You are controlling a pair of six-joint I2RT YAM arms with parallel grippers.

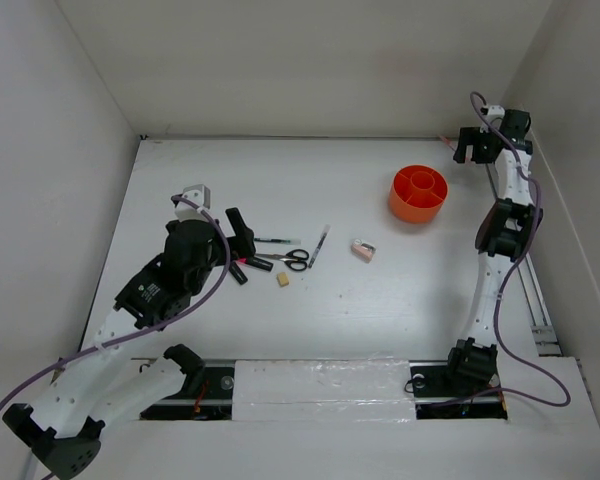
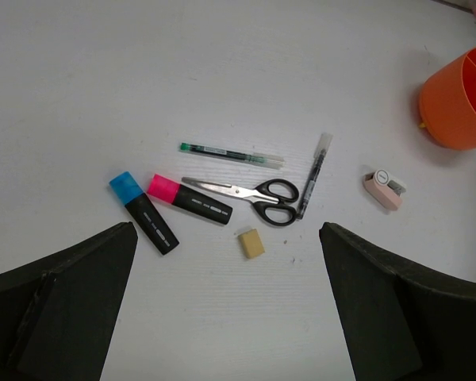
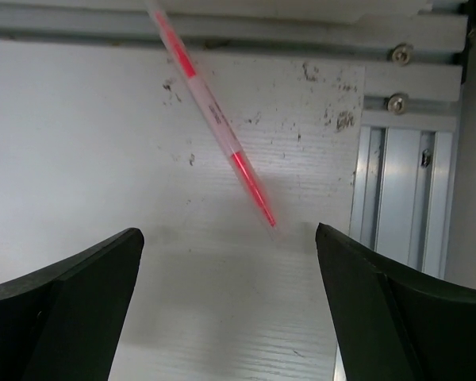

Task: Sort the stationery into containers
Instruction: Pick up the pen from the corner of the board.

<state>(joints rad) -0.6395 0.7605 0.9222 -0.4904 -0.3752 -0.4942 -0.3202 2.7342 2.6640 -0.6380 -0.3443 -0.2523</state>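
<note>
Clearly, the orange pot [image 1: 412, 212] is round, compartmented.

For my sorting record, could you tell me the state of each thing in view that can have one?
left gripper, open, empty.
right gripper, open, empty.
orange pot, upright, looks empty.
scissors, blades closed, lying flat.
blue-capped marker, capped.
pink-capped marker, capped.
pink pen, lying flat, outside the pot.
</note>
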